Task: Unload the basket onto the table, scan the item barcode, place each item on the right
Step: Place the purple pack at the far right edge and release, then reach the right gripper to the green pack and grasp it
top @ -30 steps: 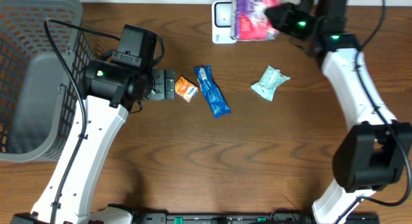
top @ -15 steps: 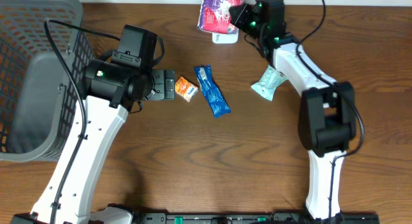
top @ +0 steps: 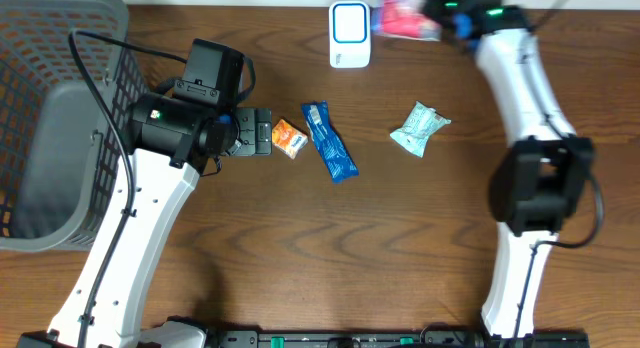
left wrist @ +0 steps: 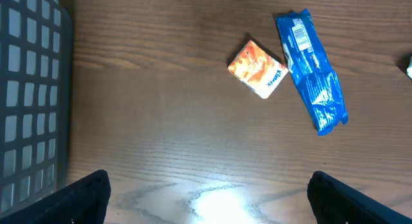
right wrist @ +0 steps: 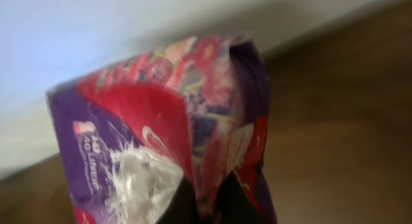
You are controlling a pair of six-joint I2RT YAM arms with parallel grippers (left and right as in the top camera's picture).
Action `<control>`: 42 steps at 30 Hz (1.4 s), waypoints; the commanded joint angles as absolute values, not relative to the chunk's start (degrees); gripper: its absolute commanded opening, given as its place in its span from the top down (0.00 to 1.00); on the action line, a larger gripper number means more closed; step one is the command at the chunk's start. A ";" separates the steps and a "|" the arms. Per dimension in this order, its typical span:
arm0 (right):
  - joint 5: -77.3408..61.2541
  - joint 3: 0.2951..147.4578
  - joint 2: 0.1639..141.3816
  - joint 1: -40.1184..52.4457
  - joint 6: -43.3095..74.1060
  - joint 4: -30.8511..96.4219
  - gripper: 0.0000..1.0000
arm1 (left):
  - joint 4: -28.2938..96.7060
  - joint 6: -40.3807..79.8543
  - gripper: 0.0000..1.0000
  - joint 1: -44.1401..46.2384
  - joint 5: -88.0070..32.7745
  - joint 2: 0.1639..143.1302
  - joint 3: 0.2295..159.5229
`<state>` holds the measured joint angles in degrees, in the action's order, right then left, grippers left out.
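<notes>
basket [top: 40, 48] far left | scanner [top: 349, 33] rear | box [top: 289, 138] left of wrapper [top: 330, 141]

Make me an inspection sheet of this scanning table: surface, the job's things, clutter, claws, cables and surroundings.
surface: brown wooden table, no spills seen.
job's things: white scanner at the far edge; red and purple packet held up just to its right.
clutter: orange packet, blue packet and pale green packet lie loose mid-table; grey basket at the left.
claws: left claw open, beside the orange packet, holding nothing; right claw shut on the red and purple packet.
cables: black cable loops from the left arm over the basket.
surroundings: pale wall behind the table; nothing else seen.
</notes>
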<state>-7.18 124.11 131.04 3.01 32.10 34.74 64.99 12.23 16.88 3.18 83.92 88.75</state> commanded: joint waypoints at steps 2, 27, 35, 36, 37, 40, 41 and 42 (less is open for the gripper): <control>2.13 126.54 125.47 -8.47 25.45 44.49 0.99 | 65.17 12.78 0.02 16.67 3.70 84.20 89.06; -30.55 120.99 124.51 -23.49 7.90 62.43 0.02 | 65.17 12.78 0.02 16.67 3.70 84.20 89.06; -27.64 115.87 124.53 -9.41 6.74 72.05 0.15 | 65.17 12.80 0.02 16.67 3.70 84.20 89.06; -26.70 114.63 124.53 -7.66 6.74 72.27 0.23 | 65.17 12.78 0.02 16.67 3.70 84.20 89.06; -25.50 113.36 124.53 -6.28 6.76 72.14 0.28 | 65.17 12.78 0.02 16.67 3.70 84.20 89.06; -21.17 109.01 124.53 -2.74 8.36 70.57 0.47 | 65.14 12.78 0.02 16.67 3.70 84.20 89.06; -18.98 106.78 124.53 -1.61 10.87 68.99 0.47 | 65.17 12.78 0.02 16.67 3.70 84.20 89.06; -18.31 105.51 124.53 -1.10 12.01 67.90 0.48 | 65.17 12.78 0.02 16.67 3.70 84.20 89.06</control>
<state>-23.24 109.12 126.26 -2.79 8.45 69.63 64.97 12.23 16.88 3.18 83.92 88.75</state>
